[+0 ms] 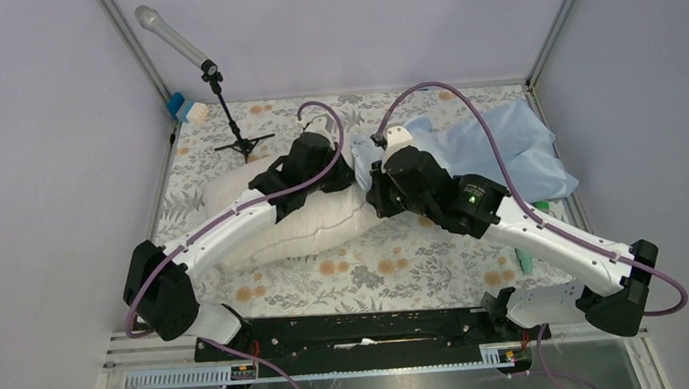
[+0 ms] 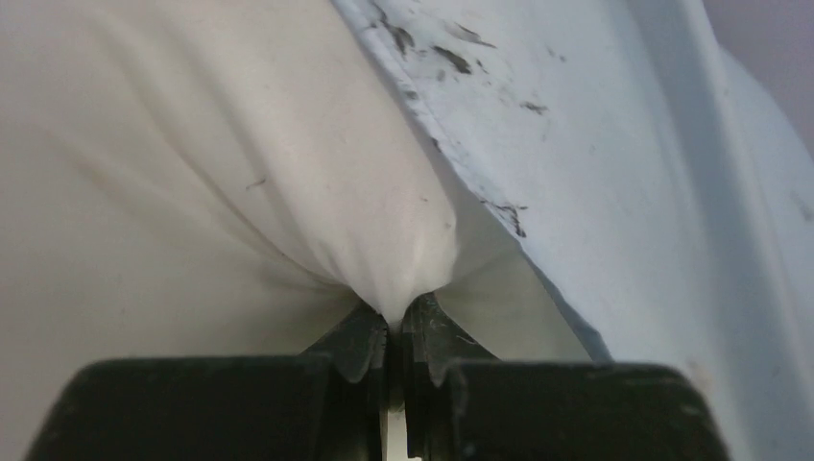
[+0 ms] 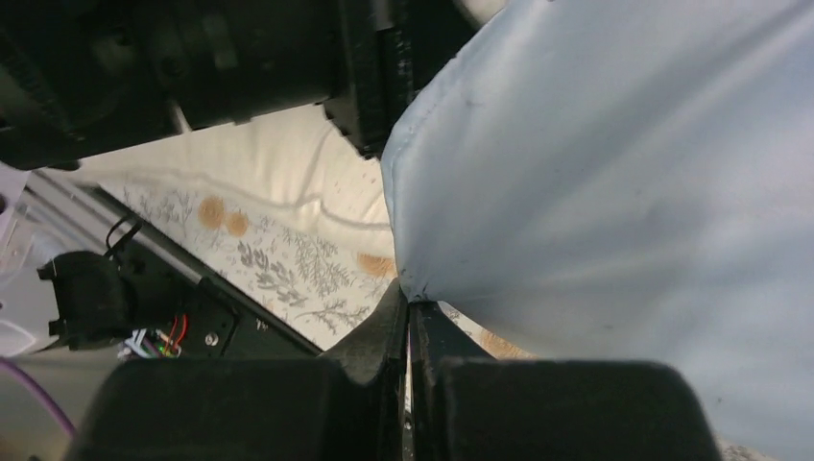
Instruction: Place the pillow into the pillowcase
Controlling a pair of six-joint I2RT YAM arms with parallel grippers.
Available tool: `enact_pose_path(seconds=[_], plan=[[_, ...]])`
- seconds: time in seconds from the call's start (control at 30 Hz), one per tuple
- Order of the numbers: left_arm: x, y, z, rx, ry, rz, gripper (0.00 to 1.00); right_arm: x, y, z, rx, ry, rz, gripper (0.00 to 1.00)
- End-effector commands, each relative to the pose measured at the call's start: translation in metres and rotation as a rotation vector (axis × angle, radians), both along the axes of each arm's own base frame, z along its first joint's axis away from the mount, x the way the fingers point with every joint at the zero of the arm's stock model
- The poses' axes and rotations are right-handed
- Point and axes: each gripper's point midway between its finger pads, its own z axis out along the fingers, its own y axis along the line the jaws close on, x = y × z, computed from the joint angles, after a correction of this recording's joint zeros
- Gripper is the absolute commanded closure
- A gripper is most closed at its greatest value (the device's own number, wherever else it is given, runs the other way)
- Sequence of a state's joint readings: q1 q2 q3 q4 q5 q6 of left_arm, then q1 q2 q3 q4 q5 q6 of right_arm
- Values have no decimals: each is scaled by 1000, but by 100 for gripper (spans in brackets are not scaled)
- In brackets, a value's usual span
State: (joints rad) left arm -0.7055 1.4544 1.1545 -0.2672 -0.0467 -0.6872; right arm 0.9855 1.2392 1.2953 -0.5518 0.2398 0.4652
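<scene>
Grey floral tablecloth (image 1: 374,270) covers the whole table. The pillow (image 1: 311,224), cream and puffy, lies on it from the centre out toward 9 o'clock, partly under my left arm. The pillowcase (image 1: 502,147), light blue and wrinkled, is heaped at about 2 o'clock, and its near edge reaches the centre, where it meets the pillow's right end. My two wrists come together there, at the middle of the table. My left gripper (image 2: 395,322) is clenched on a pinch of the pillow's cream fabric, which bunches into folds at the fingertips, with the pillowcase hem lying against the pillow just to its 1 o'clock; the hem has dark smudges. My right gripper (image 3: 410,309) is clamped tight on a corner of the pillowcase edge, and the blue cloth fans up and out toward 2 o'clock from the jaws. A microphone stand (image 1: 228,111) is at 11 o'clock on the cloth. A small blue and white object (image 1: 185,109) sits at the far-left corner and a small teal item (image 1: 526,260) at 4 o'clock; I can't tell what either one is.
</scene>
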Motion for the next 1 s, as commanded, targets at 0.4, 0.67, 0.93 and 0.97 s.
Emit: enact_pose_path(seconds=[0.4,0.67,0.93,0.97], plan=[[-55,6,-43,-184,50,-27,83,1,7,33,71,-81,23,34],[-68,38,12,-152,-53,-2,55,116,-18,35,-8,-101,-200,31],[-15,56,79,-90,-205,66,34,169,-39,2,-40,-44,-325,34],[-3,53,81,-91,-213,71,34,173,-43,-1,-45,-42,-343,34]])
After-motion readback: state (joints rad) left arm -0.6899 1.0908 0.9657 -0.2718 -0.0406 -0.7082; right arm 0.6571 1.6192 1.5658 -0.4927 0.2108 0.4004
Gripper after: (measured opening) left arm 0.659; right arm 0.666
